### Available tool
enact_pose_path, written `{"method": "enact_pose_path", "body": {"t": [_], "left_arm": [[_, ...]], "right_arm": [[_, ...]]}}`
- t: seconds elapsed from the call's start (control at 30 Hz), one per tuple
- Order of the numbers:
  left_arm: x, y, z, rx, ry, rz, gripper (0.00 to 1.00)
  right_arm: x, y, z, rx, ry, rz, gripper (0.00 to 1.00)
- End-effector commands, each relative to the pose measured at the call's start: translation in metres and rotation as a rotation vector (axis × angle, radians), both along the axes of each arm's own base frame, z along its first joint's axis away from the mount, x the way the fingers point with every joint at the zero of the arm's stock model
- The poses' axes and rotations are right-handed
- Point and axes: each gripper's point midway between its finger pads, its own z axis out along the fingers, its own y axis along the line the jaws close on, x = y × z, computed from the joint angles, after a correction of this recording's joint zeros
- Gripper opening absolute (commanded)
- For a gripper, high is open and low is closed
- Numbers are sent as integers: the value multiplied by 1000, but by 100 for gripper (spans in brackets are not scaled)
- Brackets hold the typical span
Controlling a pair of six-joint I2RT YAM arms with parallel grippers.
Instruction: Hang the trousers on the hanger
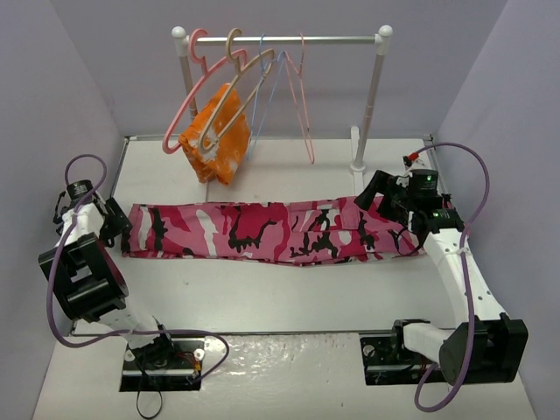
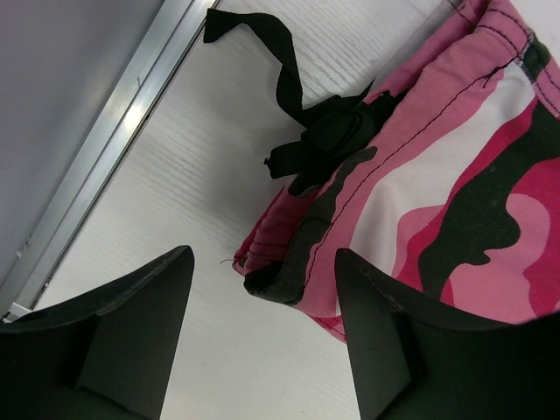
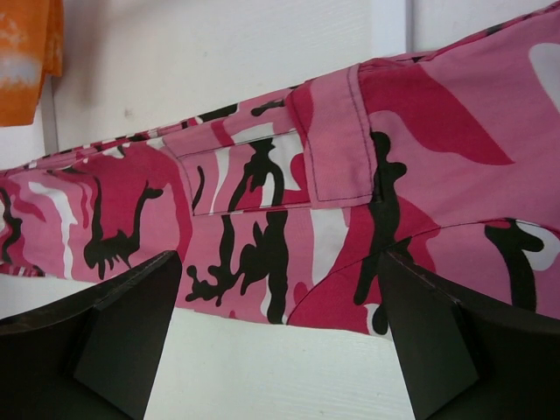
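White tabletop [image 1: 262, 289] holds long pink-camouflage fabric trousers [image 1: 271, 230] flat beneath the released left gripper [image 2: 262, 255] and released right gripper [image 3: 278, 258]; regrasping for the beige thick-framed hanger [image 1: 259, 68] seems next.

The right arm [image 1: 448, 254] covers the trousers' [image 1: 280, 229] end near the tabletop's [image 1: 262, 284] right edge. The orange cloth [image 1: 219, 133] hangs behind the hanger's [image 1: 233, 42] lower part.

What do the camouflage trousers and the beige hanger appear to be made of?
Camouflage trousers: a woven, matte cloth, likely a cotton twill. The left wrist view shows a fine weave texture, stitched seams and a soft folded hem. Beige hanger: a thick, smooth, evenly coloured frame, probably moulded plastic, though painted wood cannot be ruled out at this size.
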Motion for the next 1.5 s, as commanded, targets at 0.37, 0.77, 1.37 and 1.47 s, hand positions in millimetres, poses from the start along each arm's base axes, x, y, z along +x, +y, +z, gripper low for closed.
{"method": "enact_pose_path", "body": {"t": [0.37, 0.77, 1.37, 1.47], "left_arm": [[6, -3, -1, -23, -22, -57, 47], [8, -5, 3, -36, -34, -36, 36], [20, -1, -1, -55, -35, 80, 35], [21, -7, 2, -62, -30, 77, 33]], "right_arm": [[-12, 14, 14, -25, -75, 83, 92], [-11, 15, 10, -33, -64, 84, 92], [-21, 34, -30, 6, 63, 145, 91], [-18, 37, -30, 14, 72, 158, 91]]}}
